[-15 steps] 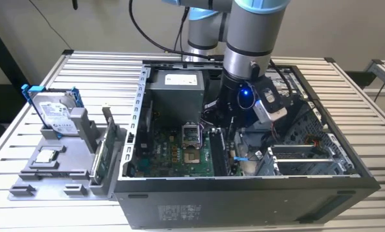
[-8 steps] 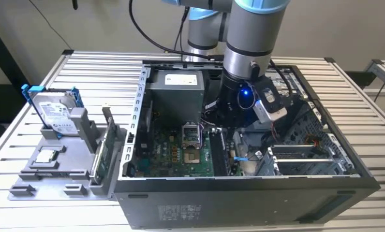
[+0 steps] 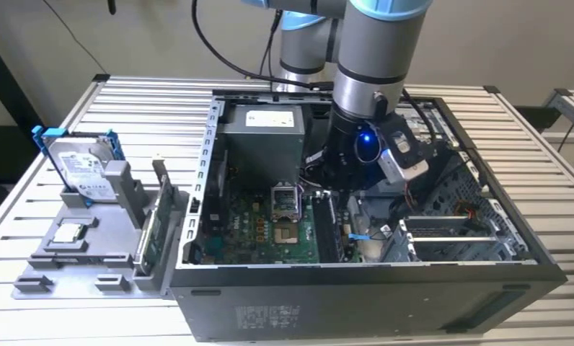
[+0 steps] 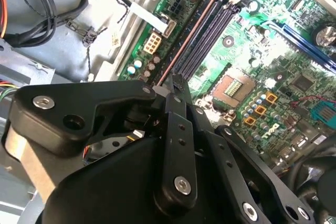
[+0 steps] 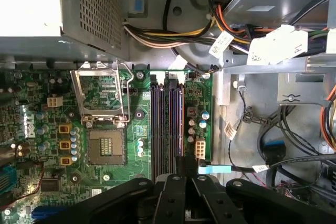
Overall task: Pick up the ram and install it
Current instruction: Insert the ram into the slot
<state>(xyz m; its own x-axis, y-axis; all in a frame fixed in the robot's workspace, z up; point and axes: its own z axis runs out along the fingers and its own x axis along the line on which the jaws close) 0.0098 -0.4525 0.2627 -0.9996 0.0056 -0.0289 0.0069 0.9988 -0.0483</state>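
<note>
Black tool down inside open dark computer case, fingers together on thin dark ram stick seated along the green motherboard's slots.

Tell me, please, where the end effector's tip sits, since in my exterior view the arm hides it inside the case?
Observer: In both wrist views the end effector is over one end of the row of memory slots on the motherboard.
Operator: Thank you. Can you see the ram there?
Observer: In the second wrist view a thin edge, apparently the ram, runs along the outermost slot and ends right at the end effector. I cannot tell whether it is fully seated.
Operator: Are the neighbouring slots free?
Observer: In the second wrist view the slots beside it look empty.
</note>
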